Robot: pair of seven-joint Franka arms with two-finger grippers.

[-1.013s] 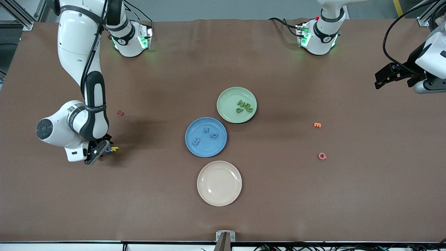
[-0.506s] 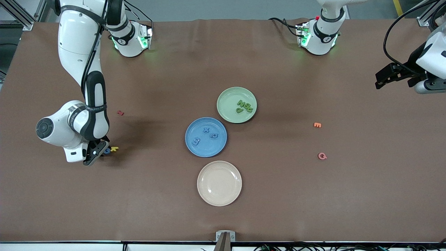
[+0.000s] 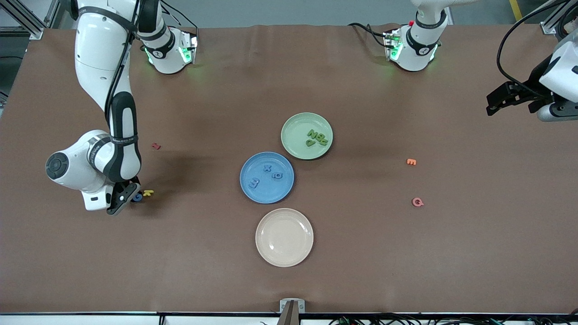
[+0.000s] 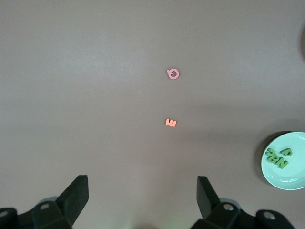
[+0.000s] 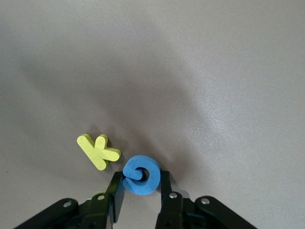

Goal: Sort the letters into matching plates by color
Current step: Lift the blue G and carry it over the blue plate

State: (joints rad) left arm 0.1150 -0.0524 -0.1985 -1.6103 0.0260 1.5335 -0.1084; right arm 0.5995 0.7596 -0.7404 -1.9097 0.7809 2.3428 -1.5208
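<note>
Since a second ago, your right gripper [image 3: 128, 195] has closed its fingers [image 5: 117, 194] in on the last loose blue letter [image 5: 140, 174], a rounded shape. In the right wrist view the two pads now press against its sides, so it looks grasped while it sits low at the brown table [image 3: 361, 271], toward the right arm's end and about midway between the table's edge by the robot bases and its edge by the front camera. The arm itself has hardly shifted. A yellow K [image 5: 97, 151] lies just beside the blue letter, apart from it. The meaning, as a judgement: this is the final pick, and the letter should next be lifted and carried to the blue plate [image 3: 266, 177] near the table's middle.

Your left gripper [image 4: 143, 200] waits high over the left arm's end of the table, jaws spread wide and empty.

Counts:
- Plates: three. One blue, one light green [image 3: 306, 136], one cream [image 3: 284, 237], the cream one closest to the front-camera edge and bare.
- Blue letters: four. Three lie in the blue plate, one is in the right gripper.
- Green letters [image 3: 316, 137]: a tight cluster in the green plate; it appears to be four, though they overlap.
- Other letters on the table: four. The yellow K, a small red one [image 3: 156, 146], an orange E [image 3: 411, 161] and a pink Q [image 3: 417, 201].
</note>
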